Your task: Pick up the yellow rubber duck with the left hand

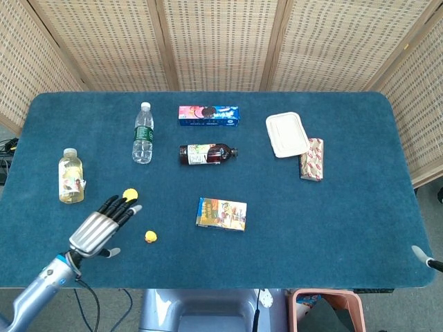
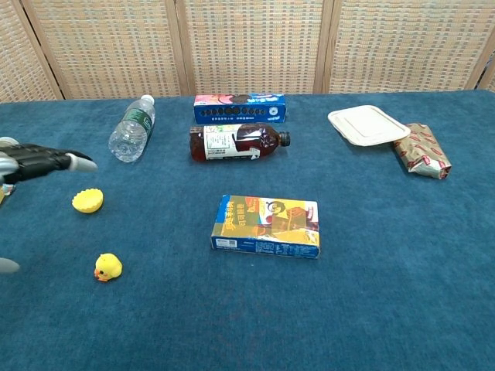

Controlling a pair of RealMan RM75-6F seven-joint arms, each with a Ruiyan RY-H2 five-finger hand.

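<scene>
The yellow rubber duck (image 1: 151,237) (image 2: 107,267) stands on the blue table, near its front left. My left hand (image 1: 104,225) (image 2: 39,164) hovers just left of the duck with its fingers spread and nothing in them; the fingertips (image 1: 127,205) reach over a yellow cap (image 1: 129,195). Only a fingertip of my right hand (image 1: 422,254) shows at the front right edge of the head view, too little to tell how it stands.
A yellow cap (image 2: 87,201) lies behind the duck. A juice bottle (image 1: 70,178), a water bottle (image 1: 142,134), a dark bottle (image 1: 205,153), a blue cookie box (image 1: 208,115), a card box (image 1: 221,214), a white container (image 1: 287,134) and a wrapped snack (image 1: 313,159) lie on the table.
</scene>
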